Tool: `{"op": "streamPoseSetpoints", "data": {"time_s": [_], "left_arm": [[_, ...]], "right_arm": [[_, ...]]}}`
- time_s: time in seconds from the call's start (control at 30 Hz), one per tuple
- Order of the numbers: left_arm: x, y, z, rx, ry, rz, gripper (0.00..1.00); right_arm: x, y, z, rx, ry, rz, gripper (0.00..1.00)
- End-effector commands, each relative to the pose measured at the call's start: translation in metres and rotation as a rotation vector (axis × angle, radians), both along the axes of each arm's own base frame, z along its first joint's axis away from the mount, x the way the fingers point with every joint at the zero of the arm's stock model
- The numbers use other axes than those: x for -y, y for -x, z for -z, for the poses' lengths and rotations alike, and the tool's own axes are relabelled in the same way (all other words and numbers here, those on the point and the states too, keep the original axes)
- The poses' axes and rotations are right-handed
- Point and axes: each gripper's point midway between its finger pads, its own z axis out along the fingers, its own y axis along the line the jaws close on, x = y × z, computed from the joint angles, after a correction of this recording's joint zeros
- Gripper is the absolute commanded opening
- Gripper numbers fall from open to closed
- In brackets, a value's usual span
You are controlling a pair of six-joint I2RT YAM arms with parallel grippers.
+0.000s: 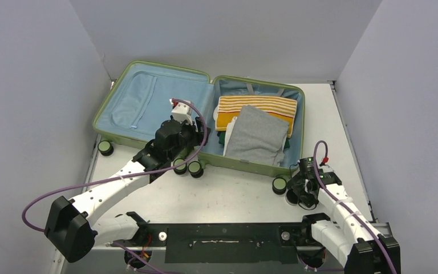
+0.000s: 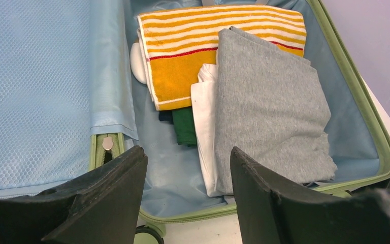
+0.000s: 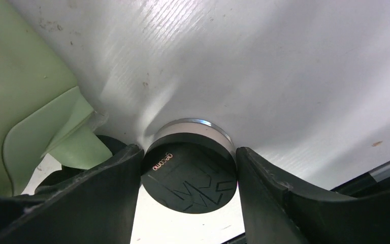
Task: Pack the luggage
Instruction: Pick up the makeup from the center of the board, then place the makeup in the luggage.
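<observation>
Top external view: the luggage (image 1: 120, 108) is seen lying wide open on the counter (image 1: 234, 194).
Its right half is filled with a yellow-striped towel (image 2: 183, 76), a grey folded garment (image 2: 269, 112) and a white garment (image 2: 203, 127), with a dark green one (image 2: 184, 124) tucked beneath. Blue mesh lining is shown in the left half. The left gripper (image 2: 188, 152) is held released over the hinge, nothing between its fingers. And at the near right corner, beside a wheel (image 1: 279, 185), the right gripper (image 3: 189, 150) is clenched around a black disc (image 3: 188, 183), both fingers pressed against its edge.
</observation>
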Motion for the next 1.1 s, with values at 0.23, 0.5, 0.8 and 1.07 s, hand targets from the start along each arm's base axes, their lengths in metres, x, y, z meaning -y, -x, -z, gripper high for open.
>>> {"op": "streamPoseSetpoints", "data": {"time_s": [0.23, 0.5, 0.8, 1.07], "left_arm": [[0.002, 0.001, -0.027, 0.049, 0.063, 0.007, 0.59], [0.003, 0.000, -0.025, 0.039, 0.067, 0.007, 0.59], [0.000, -0.001, -0.023, 0.040, 0.057, -0.012, 0.59], [-0.006, -0.003, -0.021, 0.049, 0.021, -0.043, 0.59]], "right_arm": [[-0.008, 0.003, -0.006, -0.008, -0.024, -0.025, 0.29], [0.008, -0.011, -0.086, 0.147, 0.047, 0.027, 0.00], [-0.001, -0.075, -0.202, 0.411, 0.094, -0.191, 0.00], [-0.093, -0.183, -0.228, 0.596, 0.013, -0.627, 0.00]]}}
